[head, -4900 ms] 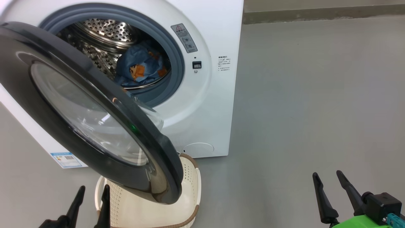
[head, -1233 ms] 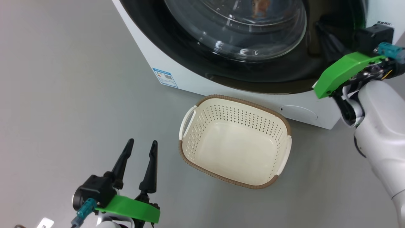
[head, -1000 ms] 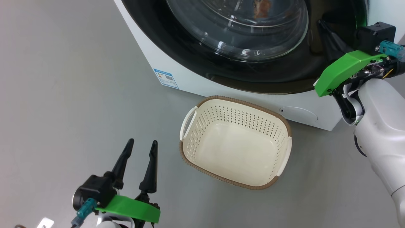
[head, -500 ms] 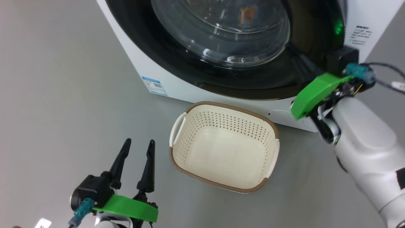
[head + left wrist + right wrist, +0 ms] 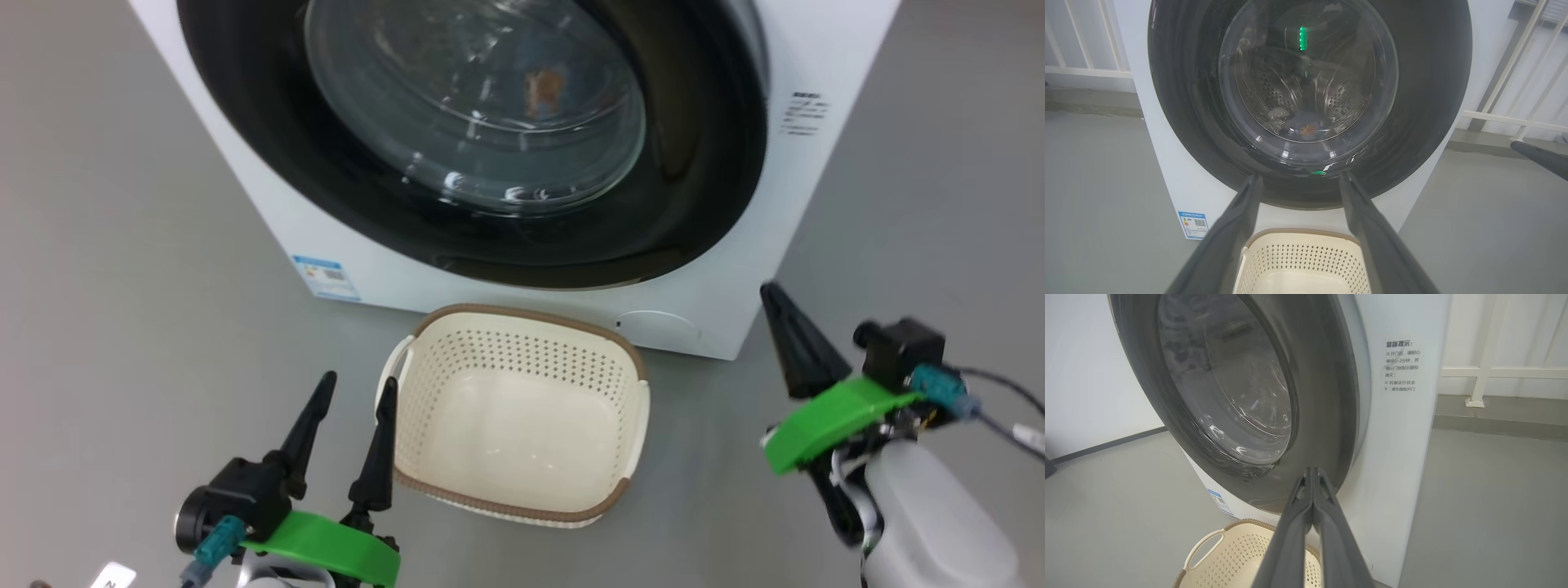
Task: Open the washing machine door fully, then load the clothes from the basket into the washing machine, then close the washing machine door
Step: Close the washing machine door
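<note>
The washing machine (image 5: 747,269) stands with its door (image 5: 702,163) shut flat against the front. Through the glass, the clothes (image 5: 540,86) lie in the drum as a bluish bundle with an orange patch, also seen in the left wrist view as clothes (image 5: 1306,127). The basket (image 5: 522,314) sits empty on the floor just before the machine. My left gripper (image 5: 357,382) is open, left of the basket, its fingers (image 5: 1249,196) framing the door (image 5: 1433,102). My right gripper (image 5: 773,296) is shut on nothing, to the right of the basket, its tips (image 5: 1312,473) short of the door rim (image 5: 1331,416).
Grey floor lies all around. A blue label (image 5: 326,278) marks the machine's lower left corner. White railings (image 5: 1506,118) stand behind the machine. My right gripper's finger (image 5: 1539,157) shows at the left wrist view's right edge.
The door, open several seconds ago, stays shut. My right gripper has pulled away from the door's right rim, down and back toward me. The head camera has shifted; my left gripper has barely moved.
</note>
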Controlling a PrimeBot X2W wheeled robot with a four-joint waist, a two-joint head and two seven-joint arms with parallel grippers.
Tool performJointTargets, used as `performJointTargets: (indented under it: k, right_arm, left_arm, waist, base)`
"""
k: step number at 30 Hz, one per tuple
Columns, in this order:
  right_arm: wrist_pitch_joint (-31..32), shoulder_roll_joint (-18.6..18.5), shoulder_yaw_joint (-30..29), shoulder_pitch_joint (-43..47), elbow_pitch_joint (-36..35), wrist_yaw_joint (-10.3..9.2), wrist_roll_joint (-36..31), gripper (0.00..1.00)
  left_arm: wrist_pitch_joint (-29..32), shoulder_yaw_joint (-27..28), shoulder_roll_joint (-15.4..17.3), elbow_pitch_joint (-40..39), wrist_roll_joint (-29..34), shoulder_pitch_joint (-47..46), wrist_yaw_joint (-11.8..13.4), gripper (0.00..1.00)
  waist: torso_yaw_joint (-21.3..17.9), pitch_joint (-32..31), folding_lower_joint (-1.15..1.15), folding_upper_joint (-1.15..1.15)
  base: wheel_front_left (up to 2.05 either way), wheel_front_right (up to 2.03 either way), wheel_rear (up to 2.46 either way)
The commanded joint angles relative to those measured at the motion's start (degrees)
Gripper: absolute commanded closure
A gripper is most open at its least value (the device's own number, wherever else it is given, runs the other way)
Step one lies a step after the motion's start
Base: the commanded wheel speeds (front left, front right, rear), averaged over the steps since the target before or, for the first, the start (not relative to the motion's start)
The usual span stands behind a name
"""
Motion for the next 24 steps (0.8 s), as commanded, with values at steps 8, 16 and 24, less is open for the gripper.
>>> performJointTargets:
  k: [8,16,24]
  right_arm:
    - [-0.53,2.80,-4.14,8.21,-4.53,-0.13,-4.59,0.00]
    - [-0.53,4.16,-9.00,15.77,-10.94,-0.13,-8.17,0.00]
    - [1.80,5.09,-14.96,23.17,-19.67,-0.13,-10.49,0.00]
  left_arm:
    - [-0.54,-0.03,2.15,0.72,-0.40,-0.69,-0.11,0.00]
    - [-0.54,-0.25,2.53,1.76,-0.26,-0.12,-0.11,0.00]
    - [-0.54,0.21,2.58,1.80,-0.17,0.70,-0.11,0.00]
  waist:
    - [-5.75,-4.69,0.01,0.00]
    - [-9.69,-6.62,0.01,0.00]
    - [-12.66,-7.20,0.01,0.00]
  base:
    - [0.00,0.00,0.00]
    - [0.00,0.00,0.00]
    - [0.00,0.00,0.00]
